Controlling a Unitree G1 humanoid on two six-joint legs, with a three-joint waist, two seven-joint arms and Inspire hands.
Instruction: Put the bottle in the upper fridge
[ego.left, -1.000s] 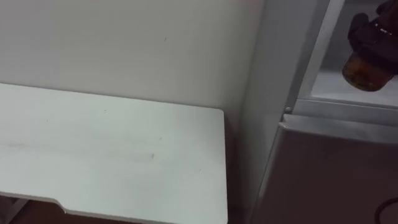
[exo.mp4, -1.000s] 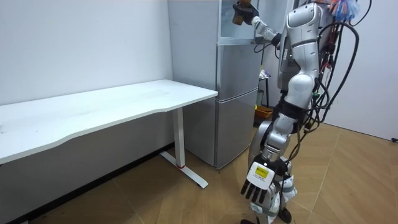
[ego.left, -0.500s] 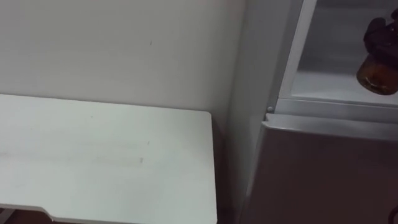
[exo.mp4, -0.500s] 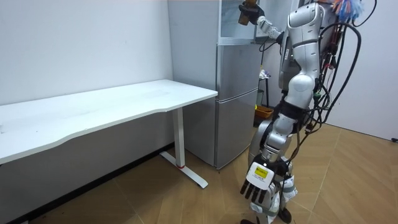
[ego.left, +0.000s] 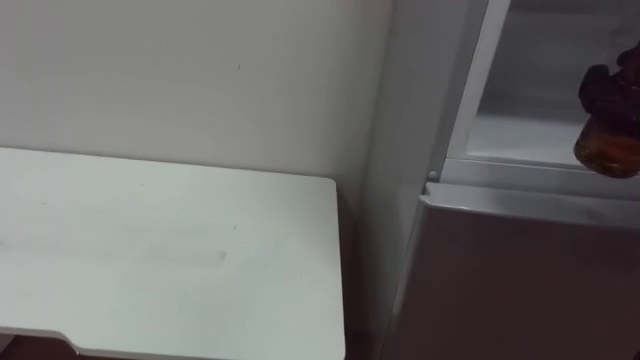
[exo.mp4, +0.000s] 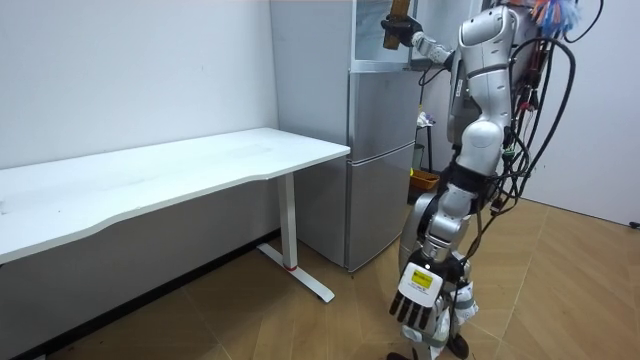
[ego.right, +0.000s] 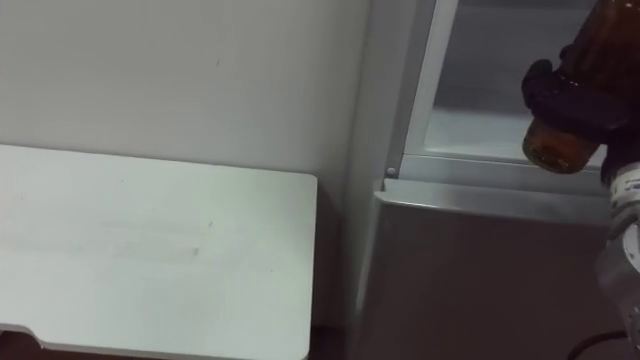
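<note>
You get no legible text, number or sign at this moment. Tag on the back of the left hand (exo.mp4: 418, 300), room view: yellow patch with dark print, too small to read. Bottle (ego.right: 553, 150) in the right hand (ego.right: 562, 92): no label readable.

One brown bottle (ego.right: 556, 143), at the upper right of the frame. One grey fridge (exo.mp4: 385, 150). One white counter (exo.mp4: 180, 165), at the left. Two robot hands: the right hand (ego.right: 572, 100) and the left hand (exo.mp4: 415, 300).
</note>
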